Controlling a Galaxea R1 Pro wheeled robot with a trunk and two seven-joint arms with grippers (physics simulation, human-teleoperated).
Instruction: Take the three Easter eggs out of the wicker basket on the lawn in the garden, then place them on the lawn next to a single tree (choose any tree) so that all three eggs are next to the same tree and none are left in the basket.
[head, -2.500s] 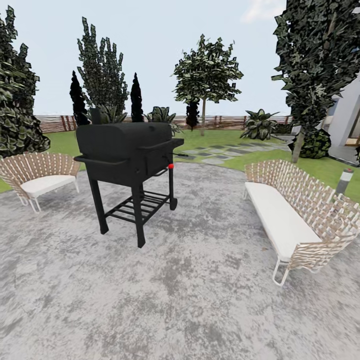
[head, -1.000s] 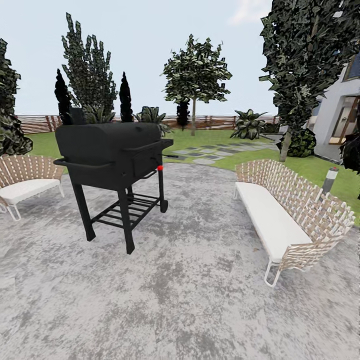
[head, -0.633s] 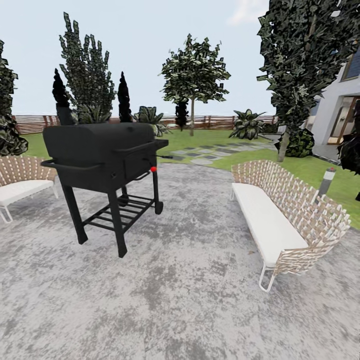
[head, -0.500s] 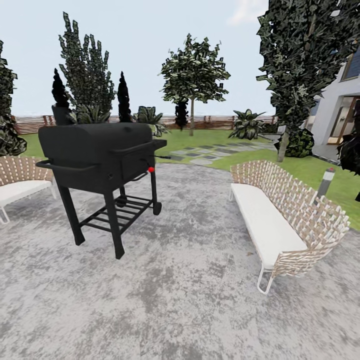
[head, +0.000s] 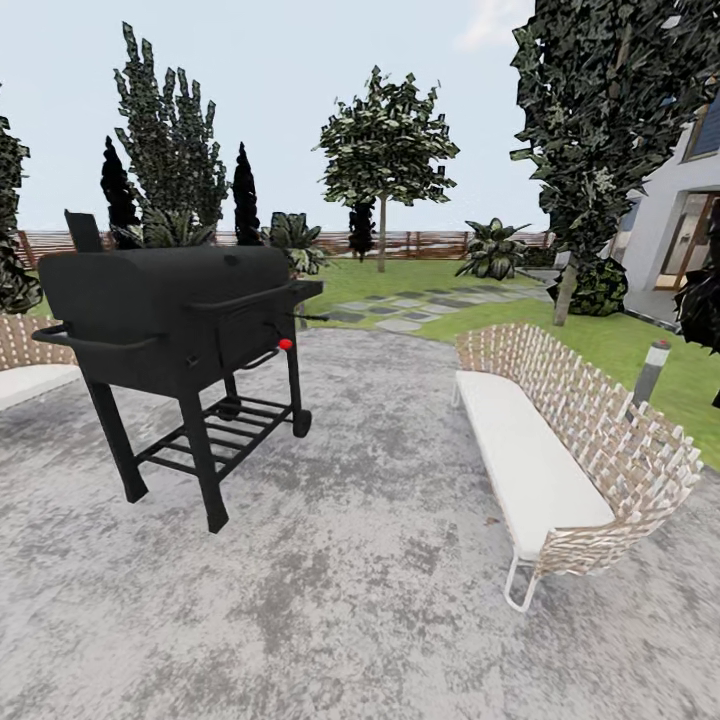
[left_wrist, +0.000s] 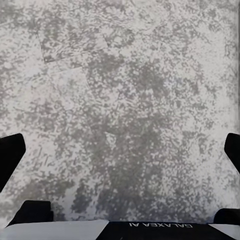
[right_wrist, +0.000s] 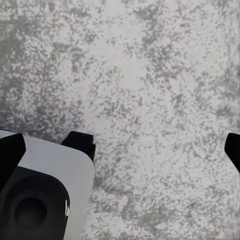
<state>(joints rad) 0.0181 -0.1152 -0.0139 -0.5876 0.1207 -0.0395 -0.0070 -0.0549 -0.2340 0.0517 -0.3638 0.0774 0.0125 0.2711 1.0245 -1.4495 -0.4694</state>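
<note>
Transit suits now: steer right of the grill (head: 175, 310) toward the lawn (head: 420, 272); left gripper (left_wrist: 120, 150) and right gripper (right_wrist: 120, 145) spread wide, empty.

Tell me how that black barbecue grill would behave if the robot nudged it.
The grill has small wheels on one pair of legs, so pushed there it would probably pivot or roll. Its bulky drum sits high on thin legs, so a high push might tip it. It looks heavy.
</note>
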